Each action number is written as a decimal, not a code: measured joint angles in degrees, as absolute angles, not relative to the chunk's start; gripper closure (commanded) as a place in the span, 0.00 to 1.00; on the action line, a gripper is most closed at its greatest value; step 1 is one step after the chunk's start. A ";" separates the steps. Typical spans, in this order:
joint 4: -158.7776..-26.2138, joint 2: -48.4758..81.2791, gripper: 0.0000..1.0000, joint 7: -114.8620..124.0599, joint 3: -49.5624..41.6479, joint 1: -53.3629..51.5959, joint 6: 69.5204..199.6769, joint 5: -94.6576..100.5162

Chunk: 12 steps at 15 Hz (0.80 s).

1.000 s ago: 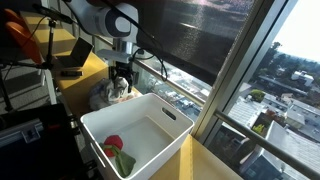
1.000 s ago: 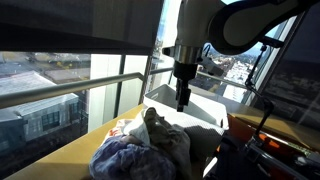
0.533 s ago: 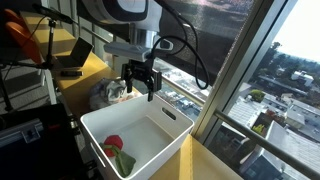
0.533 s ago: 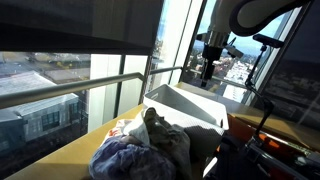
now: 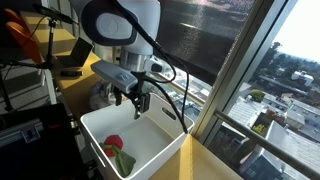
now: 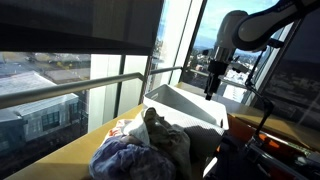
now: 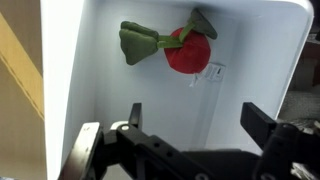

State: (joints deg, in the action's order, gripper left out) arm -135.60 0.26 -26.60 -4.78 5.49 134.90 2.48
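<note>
My gripper point(image 5: 133, 99) hangs open and empty above the far part of a white plastic bin point(image 5: 160, 148); it also shows in an exterior view point(image 6: 211, 88) and in the wrist view point(image 7: 193, 118). Inside the bin lies a red plush toy with green leaves point(image 5: 117, 152), seen from above in the wrist view point(image 7: 172, 46). The gripper is over the bin's bare white floor point(image 7: 110, 85), apart from the toy. A heap of crumpled cloths point(image 6: 145, 145) lies on the yellow table beside the bin; part of it shows behind the bin point(image 5: 103, 95).
The bin point(image 6: 190, 103) stands on a yellow table point(image 5: 215, 165) along a large window with a metal railing point(image 6: 90, 85). A laptop point(image 5: 72, 58) and cables sit at the table's far end. Dark equipment point(image 6: 280, 155) stands at the frame's edge.
The gripper has moved from above the cloth heap across to above the bin and has risen slightly. It stays open and empty.
</note>
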 measured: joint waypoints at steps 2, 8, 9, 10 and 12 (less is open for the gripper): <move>-139.22 0.38 0.00 -27.14 -4.37 4.68 138.99 1.76; -143.24 4.83 0.00 -31.15 -4.99 6.33 145.68 -1.15; -143.23 5.80 0.00 -31.99 -4.99 6.72 146.22 -1.96; -143.14 6.75 0.00 -32.55 -4.98 7.00 146.56 -2.68; -142.62 8.76 0.00 -33.56 -4.79 7.40 147.30 -4.61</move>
State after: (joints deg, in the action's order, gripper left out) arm -142.62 8.76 -33.56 -4.79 7.40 147.30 -4.61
